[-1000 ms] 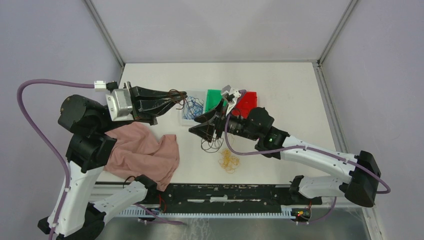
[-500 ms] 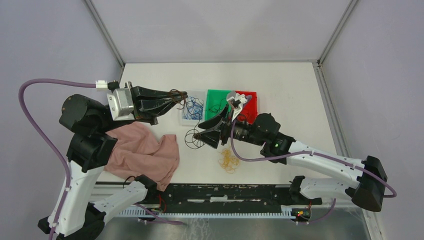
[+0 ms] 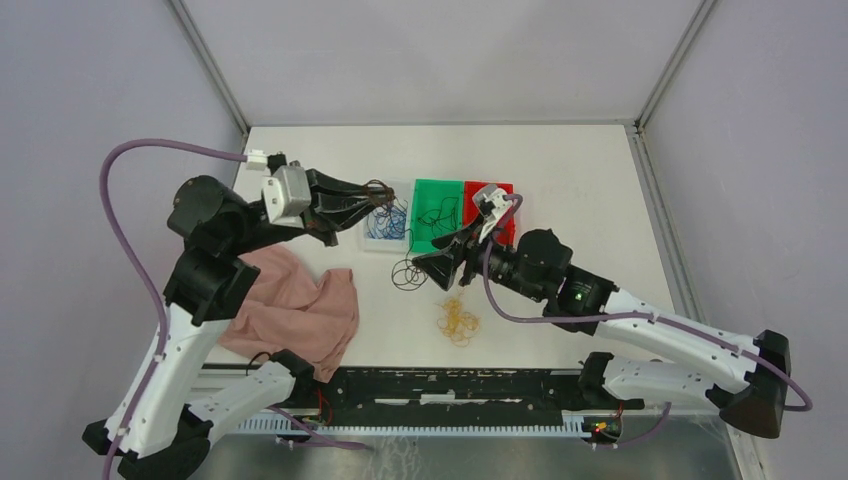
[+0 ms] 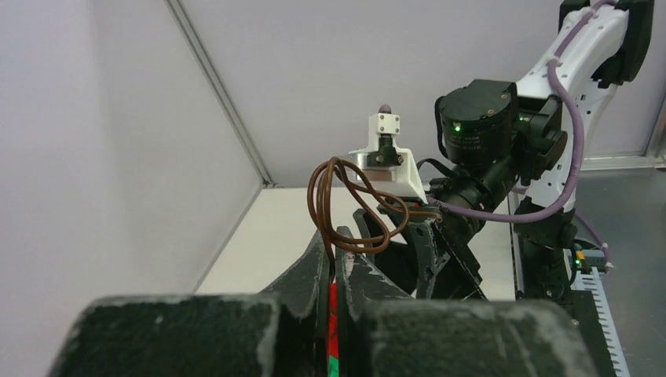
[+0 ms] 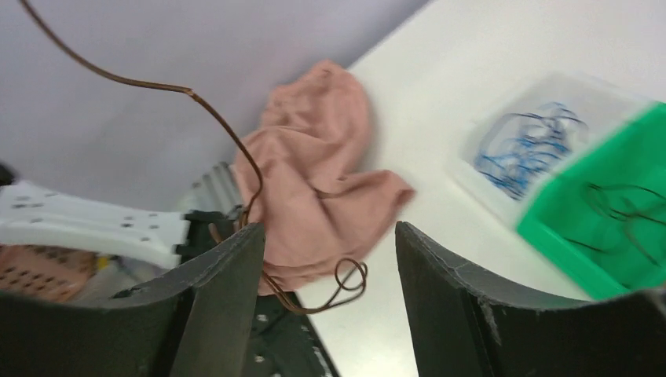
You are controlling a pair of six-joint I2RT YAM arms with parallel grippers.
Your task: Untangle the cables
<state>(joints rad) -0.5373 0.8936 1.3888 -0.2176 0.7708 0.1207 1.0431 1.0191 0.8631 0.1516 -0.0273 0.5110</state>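
White table (image 3: 575,170), scattered cables (image 3: 459,321), lilac walls (image 3: 90,70)

A white rectangular tabletop (image 3: 580,170) fills the middle. Plain pale lilac-grey walls (image 3: 430,50) rise behind it and at both its sides, joined by slim silver metal corner posts (image 3: 207,65). A black slotted rail (image 3: 470,385) runs along its near edge. The light is soft and even.
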